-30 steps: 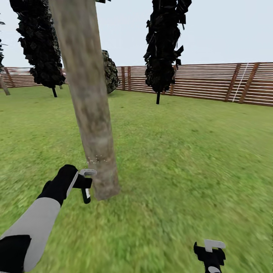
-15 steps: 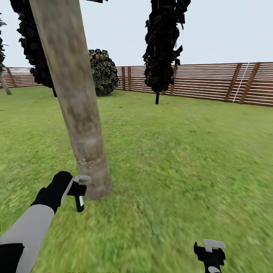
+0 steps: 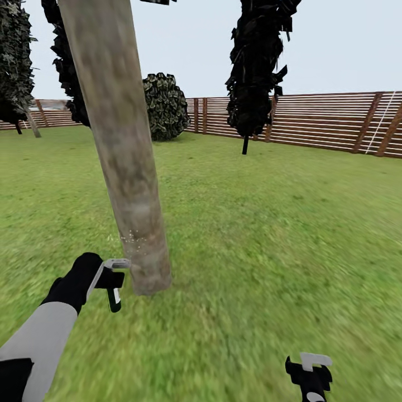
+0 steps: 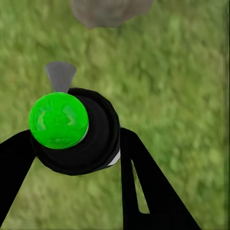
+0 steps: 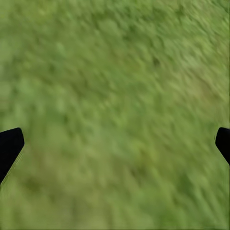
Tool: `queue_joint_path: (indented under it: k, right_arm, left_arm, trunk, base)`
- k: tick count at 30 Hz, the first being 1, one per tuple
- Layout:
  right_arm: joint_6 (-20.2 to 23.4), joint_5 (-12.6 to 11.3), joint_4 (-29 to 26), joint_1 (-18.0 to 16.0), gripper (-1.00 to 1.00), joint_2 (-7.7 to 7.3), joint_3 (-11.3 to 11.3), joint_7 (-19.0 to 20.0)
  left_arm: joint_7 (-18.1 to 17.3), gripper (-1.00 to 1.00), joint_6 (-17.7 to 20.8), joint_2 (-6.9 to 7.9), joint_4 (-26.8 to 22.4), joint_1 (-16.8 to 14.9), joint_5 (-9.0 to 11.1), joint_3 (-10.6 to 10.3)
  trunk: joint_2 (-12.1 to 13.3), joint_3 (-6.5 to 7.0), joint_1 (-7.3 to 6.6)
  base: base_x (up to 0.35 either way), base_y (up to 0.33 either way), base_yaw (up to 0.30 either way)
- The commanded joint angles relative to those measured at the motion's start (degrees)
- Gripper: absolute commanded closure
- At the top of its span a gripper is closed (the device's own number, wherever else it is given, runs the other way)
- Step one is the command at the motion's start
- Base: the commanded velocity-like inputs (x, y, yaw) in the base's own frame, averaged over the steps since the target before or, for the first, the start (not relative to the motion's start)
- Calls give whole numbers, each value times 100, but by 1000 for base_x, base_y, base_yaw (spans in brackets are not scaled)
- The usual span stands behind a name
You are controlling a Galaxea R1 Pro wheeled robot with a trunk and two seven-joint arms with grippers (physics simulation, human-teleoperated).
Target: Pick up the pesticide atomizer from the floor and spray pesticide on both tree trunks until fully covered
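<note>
A thick pale grey-brown tree trunk leans up from the lawn just ahead and left of centre; its base shows in the left wrist view. Faint pale specks dot the bark low down. My left gripper is shut on the pesticide atomizer, a small black sprayer with a green top, held a little left of the trunk's base. My right gripper hangs open over bare grass at the lower right, its finger tips wide apart.
Narrow black trees and a round dark bush stand farther back. A brown slat fence rings the lawn behind them. Open grass stretches to the right of the trunk.
The whole view has shifted, so the camera moved: trunk and far trees slid sideways. My left gripper with the atomizer stays low by the trunk's base. The right gripper has not moved.
</note>
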Motion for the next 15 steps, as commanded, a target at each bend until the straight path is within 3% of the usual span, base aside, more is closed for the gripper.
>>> queue_joint_path:
  k: [1, 3, 7, 9, 13, 15]
  right_arm:
    - [0, 0, 0, 0, -100, -2, 1, 0]
    - [0, 0, 6, 0, -100, -5, 2, 0]
    - [0, 0, 9, 0, -100, -12, 1, 0]
    - [0, 0, 5, 0, -100, -14, 1, 0]
    - [0, 0, 0, 0, -100, -23, 1, 0]
    - [0, 0, 1, 0, -100, -23, 1, 0]
  left_arm:
    - [0, 100, -2, -52, -9, 0, -29, -1]
    - [7, 100, -7, -213, -36, 0, -59, 1]
    - [9, 100, -3, -219, -23, 0, -66, 10]
    - [14, 100, -8, -120, 1, 45, -66, 22]
    - [11, 100, -40, 213, 5, 319, -67, 19]
    - [13, 100, -49, 205, 2, 429, -64, 0]
  trunk:
    - [0, 0, 0]
    - [0, 0, 0]
    - [0, 0, 0]
    - [0, 0, 0]
    - [0, 0, 0]
    - [0, 0, 0]
  base:
    - [267, 0, 4]
    - [297, 0, 1]
    - [118, 0, 0]
    - [13, 0, 0]
    - [3, 0, 0]
    - [0, 0, 0]
